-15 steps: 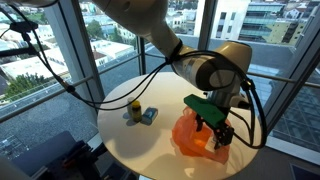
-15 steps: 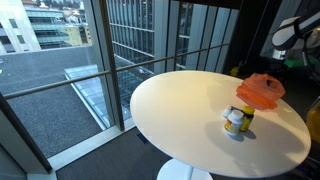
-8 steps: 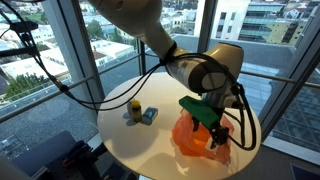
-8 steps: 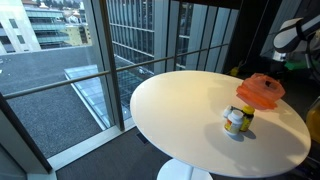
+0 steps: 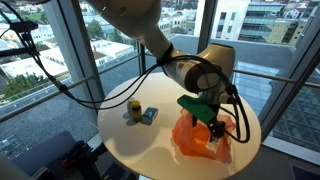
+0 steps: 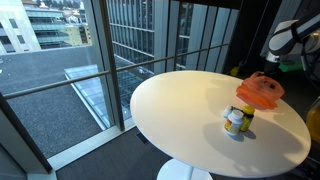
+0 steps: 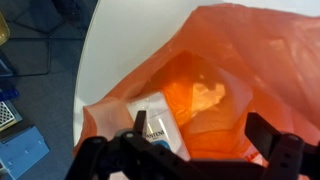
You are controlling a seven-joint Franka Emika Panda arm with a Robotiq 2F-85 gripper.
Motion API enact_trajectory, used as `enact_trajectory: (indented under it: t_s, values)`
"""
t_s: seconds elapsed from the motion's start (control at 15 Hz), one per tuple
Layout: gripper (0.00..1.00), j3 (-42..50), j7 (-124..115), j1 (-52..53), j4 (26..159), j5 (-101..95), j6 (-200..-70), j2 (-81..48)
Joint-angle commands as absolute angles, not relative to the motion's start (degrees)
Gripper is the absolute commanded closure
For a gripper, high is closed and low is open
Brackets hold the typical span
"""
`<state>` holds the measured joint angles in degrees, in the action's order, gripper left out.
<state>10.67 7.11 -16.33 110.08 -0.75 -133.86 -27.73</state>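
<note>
An orange plastic bag (image 5: 192, 142) lies crumpled on the round white table (image 5: 140, 140), near its edge. My gripper (image 5: 213, 129) hangs just above the bag's open top, jaws spread wide and holding nothing. In the wrist view the bag (image 7: 225, 65) fills most of the picture. A white Pantene packet (image 7: 122, 115) lies inside it, by one fingertip (image 7: 140, 122). The gripper (image 7: 200, 128) straddles the bag's mouth. The bag (image 6: 260, 92) also shows in an exterior view at the table's far side, below the arm (image 6: 288, 38).
A small yellow-capped bottle (image 5: 134, 109) and a blue box (image 5: 150, 116) stand together on the table away from the bag; they appear again as bottle (image 6: 235, 121) and box (image 7: 22, 152). Glass walls and a railing surround the table. Black cables hang beside the arm.
The arm has shifted slightly sideways over the orange bag. The jaws stay wide apart and the bag has not moved.
</note>
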Motion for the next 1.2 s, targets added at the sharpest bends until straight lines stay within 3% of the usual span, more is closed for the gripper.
enact_trajectory:
  t_s: [0.0, 1.13]
  values:
    - [0.00, 10.2, 10.2, -16.8, 107.0, -1.8, -133.7, -29.4]
    - [0.00, 6.1, 14.9, -20.2, 104.8, 5.0, -140.3, -33.6]
